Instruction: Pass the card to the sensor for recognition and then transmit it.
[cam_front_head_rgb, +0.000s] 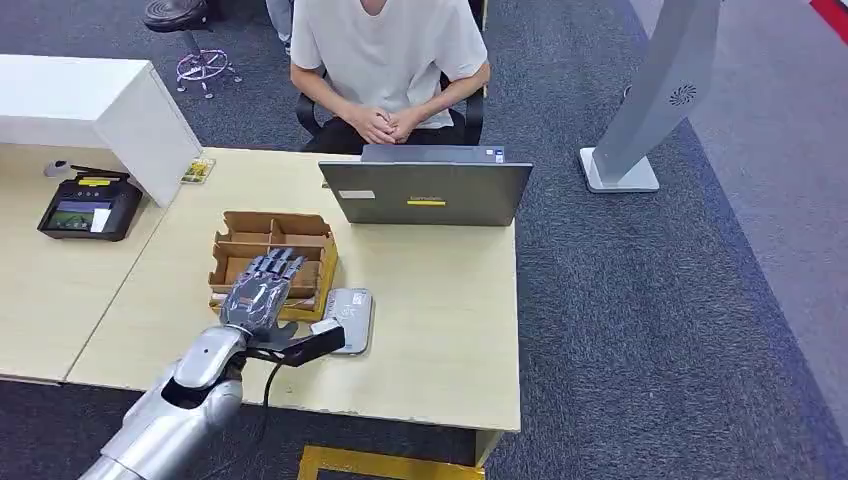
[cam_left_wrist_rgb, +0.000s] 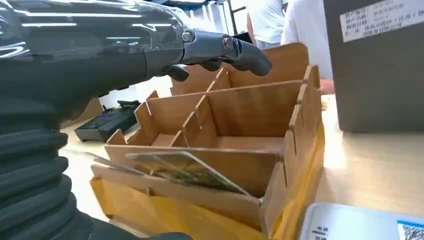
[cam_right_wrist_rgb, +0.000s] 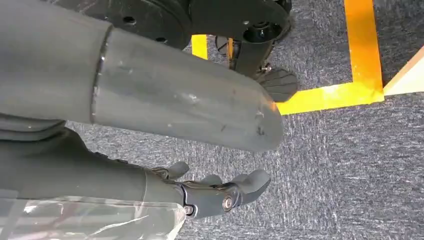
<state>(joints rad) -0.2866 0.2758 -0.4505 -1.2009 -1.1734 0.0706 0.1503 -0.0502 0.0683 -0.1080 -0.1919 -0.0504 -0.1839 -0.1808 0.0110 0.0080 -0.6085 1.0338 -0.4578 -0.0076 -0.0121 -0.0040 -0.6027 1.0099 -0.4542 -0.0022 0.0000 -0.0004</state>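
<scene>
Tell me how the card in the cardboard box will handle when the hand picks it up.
The card looks thin and flat, so probably light and fairly stiff. Its glossy face may be slippery. It leans loosely in the box, so it would likely slide if the left hand nudges it.

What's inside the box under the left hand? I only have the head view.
Observer: A card lies tilted in the compartment of the box nearest the robot.
Operator: Is the hand touching it?
Observer: No. The left hand is above the box, apart from the card, and holds nothing.
Operator: Where's the right hand?
Observer: The right hand hangs over the carpet near yellow tape, holding nothing.
</scene>
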